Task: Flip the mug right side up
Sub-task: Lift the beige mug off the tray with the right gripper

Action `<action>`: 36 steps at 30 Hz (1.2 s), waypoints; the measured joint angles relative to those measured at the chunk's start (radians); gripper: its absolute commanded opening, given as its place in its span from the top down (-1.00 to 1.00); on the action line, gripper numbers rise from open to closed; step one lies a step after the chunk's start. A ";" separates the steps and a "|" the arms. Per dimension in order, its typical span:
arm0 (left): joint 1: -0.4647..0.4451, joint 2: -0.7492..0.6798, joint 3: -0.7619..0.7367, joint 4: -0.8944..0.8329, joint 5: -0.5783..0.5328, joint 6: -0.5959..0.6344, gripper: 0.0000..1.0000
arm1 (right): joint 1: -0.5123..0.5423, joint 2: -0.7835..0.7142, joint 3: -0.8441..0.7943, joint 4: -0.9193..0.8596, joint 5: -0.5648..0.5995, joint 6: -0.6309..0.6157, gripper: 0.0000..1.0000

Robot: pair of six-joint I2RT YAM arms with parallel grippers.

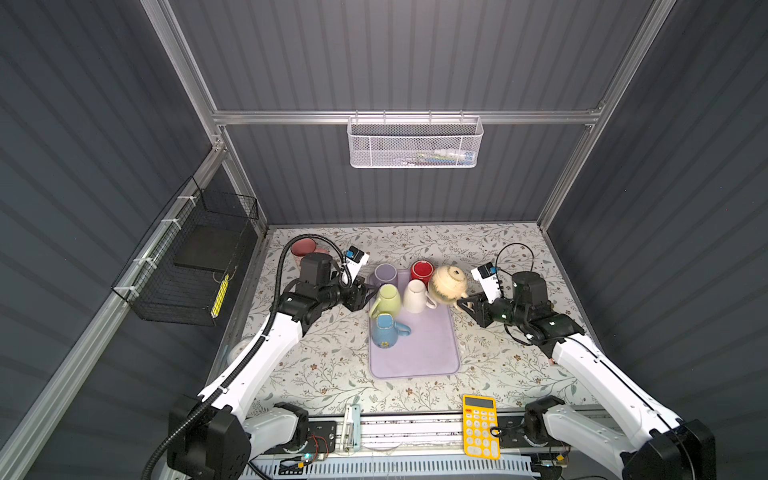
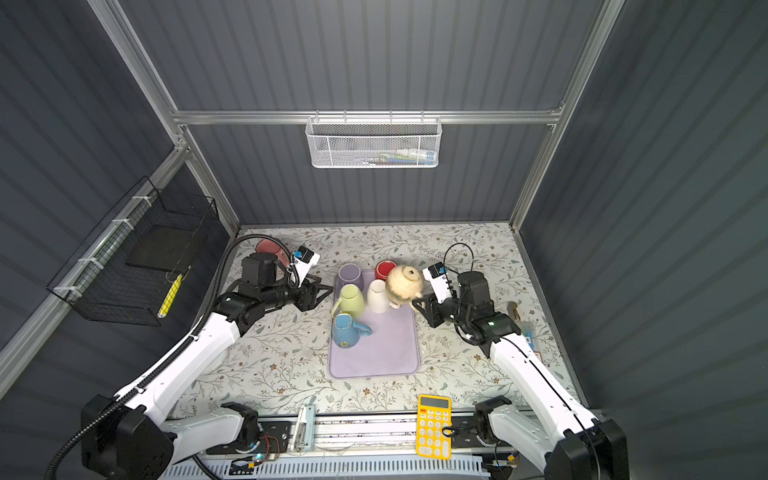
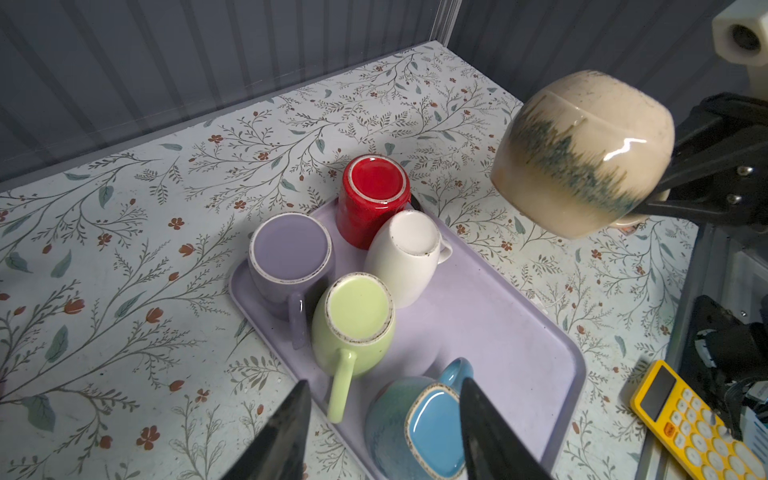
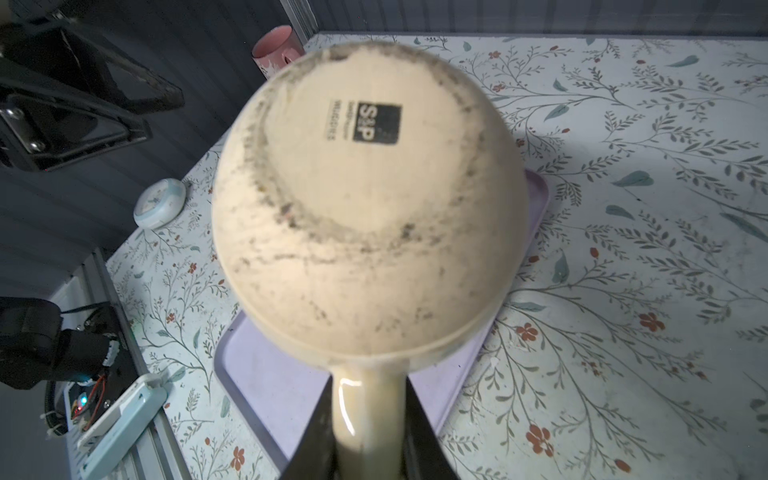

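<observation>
Because right fingers (image 4: 318,440) clamp only the cream mug (image 4: 365,208) handle, left fingers (image 3: 282,436) apart, it could swivel and fall.

A yellow calculator (image 1: 481,427) is seen at the near edge of a floral table (image 1: 324,374). A white mesh basket (image 1: 414,143) is hung on the far wall, a black wire basket (image 1: 187,266) on the left wall. A pink cup (image 1: 302,247) is set far left
</observation>
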 measured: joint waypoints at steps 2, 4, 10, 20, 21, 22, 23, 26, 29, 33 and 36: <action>-0.003 0.000 0.000 0.018 0.006 -0.016 -0.14 | -0.008 0.000 -0.005 0.037 -0.025 0.027 1.00; -0.004 0.000 0.000 0.037 0.013 -0.030 -0.14 | -0.017 0.000 -0.007 0.073 -0.048 0.054 1.00; -0.012 -0.001 0.000 0.089 0.029 -0.063 -0.14 | -0.050 0.000 -0.040 0.244 -0.118 0.174 1.00; -0.030 0.014 -0.001 0.193 0.069 -0.093 -0.14 | -0.079 0.028 -0.087 0.491 -0.209 0.379 0.99; -0.031 0.020 -0.001 0.209 0.074 -0.100 -0.14 | -0.079 0.032 -0.087 0.513 -0.220 0.395 0.99; -0.032 0.026 -0.001 0.223 0.076 -0.104 -0.14 | -0.080 0.034 -0.087 0.531 -0.230 0.409 0.99; -0.035 0.031 -0.001 0.238 0.080 -0.110 -0.14 | -0.081 0.036 -0.087 0.548 -0.241 0.424 0.99; -0.044 0.047 -0.001 0.288 0.088 -0.122 -0.14 | -0.083 0.040 -0.087 0.604 -0.271 0.466 0.99; -0.051 0.057 -0.001 0.342 0.095 -0.137 -0.14 | -0.084 0.057 -0.087 0.673 -0.299 0.517 0.99; -0.061 0.076 0.000 0.416 0.110 -0.151 -0.14 | -0.084 0.094 -0.093 0.782 -0.330 0.600 0.99; -0.071 0.100 0.006 0.469 0.121 -0.160 -0.14 | -0.085 0.125 -0.102 0.865 -0.352 0.669 0.98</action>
